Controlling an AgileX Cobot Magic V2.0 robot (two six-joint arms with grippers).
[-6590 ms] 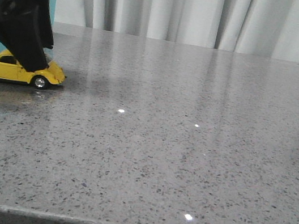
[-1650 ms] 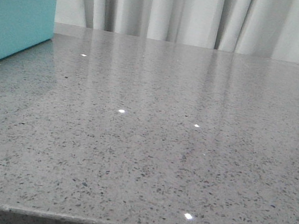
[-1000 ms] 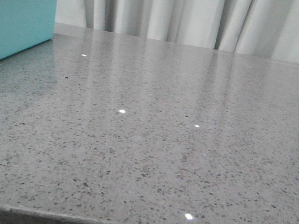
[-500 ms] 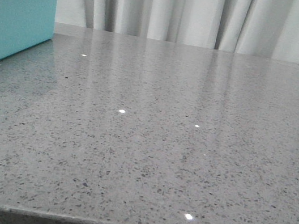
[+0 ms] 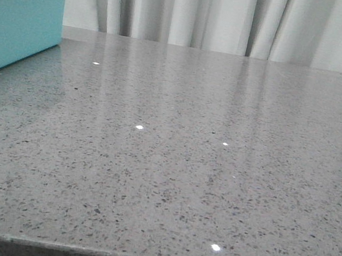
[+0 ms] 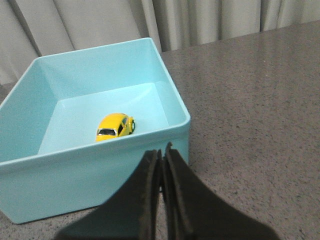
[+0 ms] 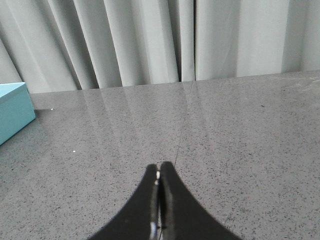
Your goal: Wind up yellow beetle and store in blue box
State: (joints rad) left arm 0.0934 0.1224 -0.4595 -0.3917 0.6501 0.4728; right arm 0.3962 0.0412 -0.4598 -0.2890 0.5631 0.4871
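Grey speckled table (image 5: 203, 173), pale curtains behind: yellow beetle (image 6: 115, 126) sits inside blue box (image 6: 100, 165) just beyond the clenched, empty left gripper (image 6: 163, 155); right gripper (image 7: 159, 172) likewise clenched on nothing; storing looks done.

The yellow beetle (image 6: 116, 126) sits upright inside the open blue box (image 6: 95, 172).

The speckled grey table (image 5: 203, 173) carries the blue box (image 5: 14, 23) at its left.
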